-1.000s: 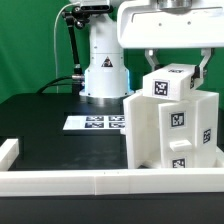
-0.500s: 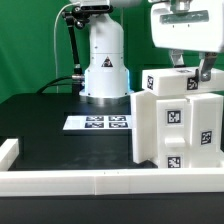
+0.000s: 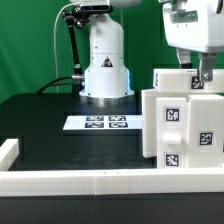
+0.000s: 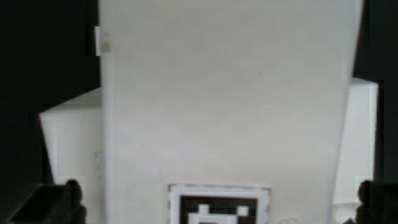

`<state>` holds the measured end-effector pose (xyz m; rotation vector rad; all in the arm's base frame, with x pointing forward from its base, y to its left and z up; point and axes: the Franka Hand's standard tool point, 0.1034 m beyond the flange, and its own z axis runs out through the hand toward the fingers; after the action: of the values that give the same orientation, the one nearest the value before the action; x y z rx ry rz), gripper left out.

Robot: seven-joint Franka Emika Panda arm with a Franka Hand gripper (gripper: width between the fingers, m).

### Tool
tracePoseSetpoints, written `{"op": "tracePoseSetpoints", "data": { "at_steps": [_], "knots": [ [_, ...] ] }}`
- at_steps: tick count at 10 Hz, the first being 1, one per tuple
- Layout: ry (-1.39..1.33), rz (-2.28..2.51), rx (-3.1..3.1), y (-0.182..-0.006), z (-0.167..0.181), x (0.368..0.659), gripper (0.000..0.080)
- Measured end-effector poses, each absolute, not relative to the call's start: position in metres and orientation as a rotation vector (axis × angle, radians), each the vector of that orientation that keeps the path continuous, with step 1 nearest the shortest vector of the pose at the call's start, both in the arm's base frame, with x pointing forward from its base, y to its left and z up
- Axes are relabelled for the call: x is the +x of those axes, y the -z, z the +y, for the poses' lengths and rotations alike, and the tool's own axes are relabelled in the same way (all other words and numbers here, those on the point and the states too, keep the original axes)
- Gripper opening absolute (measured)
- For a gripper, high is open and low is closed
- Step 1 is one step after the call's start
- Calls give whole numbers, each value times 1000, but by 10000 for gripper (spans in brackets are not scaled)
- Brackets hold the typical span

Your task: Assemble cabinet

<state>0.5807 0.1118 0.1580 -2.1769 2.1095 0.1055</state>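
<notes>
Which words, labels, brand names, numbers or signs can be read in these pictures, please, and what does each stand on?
No words, brand names or numbers can be read in either view.
Square black-and-white tags on the cabinet: patterns only, no text.
Tag on the cabinet in the wrist view: pattern only, cut off by the picture's edge.
Tags on the marker board: too small to make out.
Gripper: no legible marking. Robot base: a warning-triangle sign.

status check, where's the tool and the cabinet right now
Tool down over the cabinet top; open or shut unclear. Cabinet upright near the exterior view's right edge. Marker board apart, nothing blocking.
</notes>
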Motion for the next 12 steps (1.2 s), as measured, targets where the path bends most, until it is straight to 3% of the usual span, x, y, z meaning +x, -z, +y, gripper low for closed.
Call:
{"op": "tracePoseSetpoints", "data": {
  "at_steps": [3,6,12],
  "knots": [
    [-113,2071,-2168,-168,113,584,797],
    [-113,2016,-2223,-165,114,583,797],
    [-86,1110,-2778,-169,114,581,797]
  ]
}}
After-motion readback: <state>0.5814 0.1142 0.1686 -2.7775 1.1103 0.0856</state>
